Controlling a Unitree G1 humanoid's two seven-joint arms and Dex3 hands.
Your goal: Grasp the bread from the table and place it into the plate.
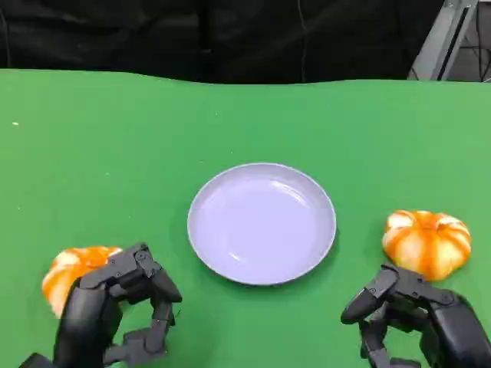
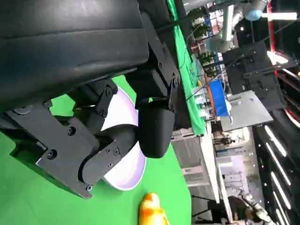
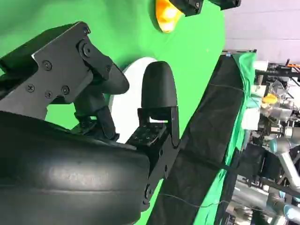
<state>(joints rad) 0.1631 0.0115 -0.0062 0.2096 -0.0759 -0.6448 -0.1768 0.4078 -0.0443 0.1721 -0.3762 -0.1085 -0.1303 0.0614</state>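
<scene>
Round glossy white plate (image 1: 261,222) centre on green cloth table (image 1: 115,153). Two lobed orange-white buns: left bun (image 1: 73,272), right bun (image 1: 426,242). Left hand (image 1: 115,310) and right hand (image 1: 418,318) shut, holding nothing.

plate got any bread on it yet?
No, in the head view the plate is bare, with one bread lying on the table to its right and another bread by the left hand.
</scene>
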